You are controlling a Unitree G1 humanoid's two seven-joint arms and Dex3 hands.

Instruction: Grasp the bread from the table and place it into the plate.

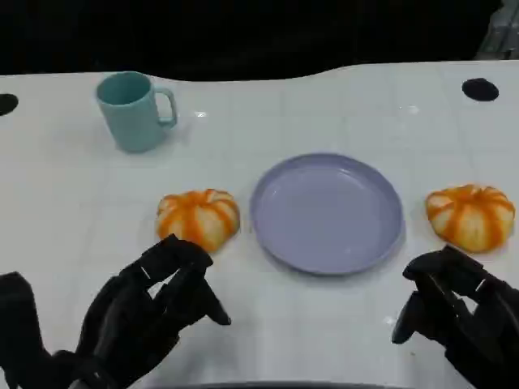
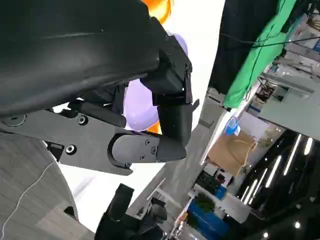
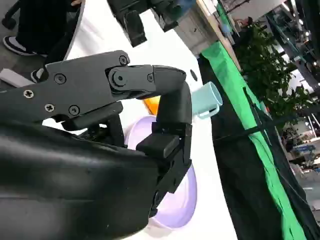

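Two orange-and-white striped breads lie on the white table, one bread (image 1: 198,217) just left of the lavender plate (image 1: 327,212) and the other bread (image 1: 470,215) to its right. The plate is bare. My left hand (image 1: 154,312) hovers near the front edge, just in front of the left bread, fingers curled and holding nothing. My right hand (image 1: 458,312) sits in front of the right bread, also holding nothing. The left wrist view shows the plate (image 2: 137,107) and a bread (image 2: 159,7) past the fingers. The right wrist view shows the plate (image 3: 180,207) and a bread (image 3: 151,105).
A teal mug (image 1: 134,109) stands at the back left, also seen as the mug (image 3: 207,100) in the right wrist view. Dark round holes (image 1: 480,89) mark the table's far corners. Black space lies beyond the table's far edge.
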